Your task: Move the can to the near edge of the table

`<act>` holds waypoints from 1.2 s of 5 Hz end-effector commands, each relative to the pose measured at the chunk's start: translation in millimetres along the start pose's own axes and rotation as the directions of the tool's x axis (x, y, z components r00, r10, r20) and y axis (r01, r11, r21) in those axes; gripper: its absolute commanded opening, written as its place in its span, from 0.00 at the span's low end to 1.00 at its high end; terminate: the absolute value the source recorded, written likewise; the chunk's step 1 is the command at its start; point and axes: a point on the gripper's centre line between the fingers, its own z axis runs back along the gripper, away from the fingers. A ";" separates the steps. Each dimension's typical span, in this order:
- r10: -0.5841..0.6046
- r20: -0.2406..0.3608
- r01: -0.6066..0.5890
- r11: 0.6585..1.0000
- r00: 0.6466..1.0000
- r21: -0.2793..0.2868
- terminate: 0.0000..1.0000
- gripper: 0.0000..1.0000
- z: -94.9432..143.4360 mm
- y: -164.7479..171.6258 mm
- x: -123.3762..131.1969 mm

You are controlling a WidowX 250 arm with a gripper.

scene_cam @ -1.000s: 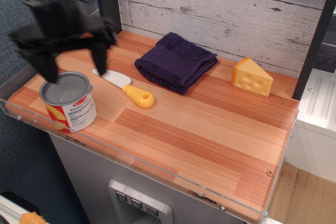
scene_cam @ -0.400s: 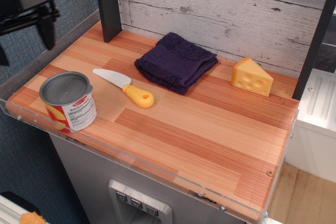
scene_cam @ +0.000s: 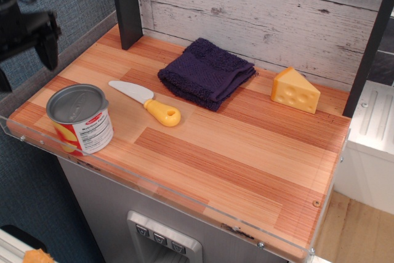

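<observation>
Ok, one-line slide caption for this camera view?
Can upright at table's near-left edge; gripper off to the left.

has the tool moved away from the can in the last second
Yes. The tool has pulled up and left, off the can, and now sits at the frame's left edge beyond the table. The can hasn't shifted.

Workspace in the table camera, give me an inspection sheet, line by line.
Surface: striped wood table with a clear edge guard along the near side.
Job's things: can upright at the near left corner, just behind the guard, lid on.
Clutter: knife with a yellow handle beside the can; folded dark purple towel; cheese wedge near the back wall.
Grippers: gripper off the table's left edge, raised, clear of the can, holding nothing; partly out of frame.
Cables: a dark one loops above the gripper.
Surroundings: whitewashed plank wall, black posts, blue carpet.
</observation>
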 end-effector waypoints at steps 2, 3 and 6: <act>0.133 -0.053 -0.134 0.991 0.990 -0.029 0.00 1.00 -12.9 1.0 -20.8; 0.131 -0.084 -0.134 0.991 0.988 -0.031 0.00 1.00 -10.3 -9.8 -36.9; 0.048 -0.138 -0.059 0.996 0.989 -0.073 0.00 1.00 11.7 -49.1 -103.5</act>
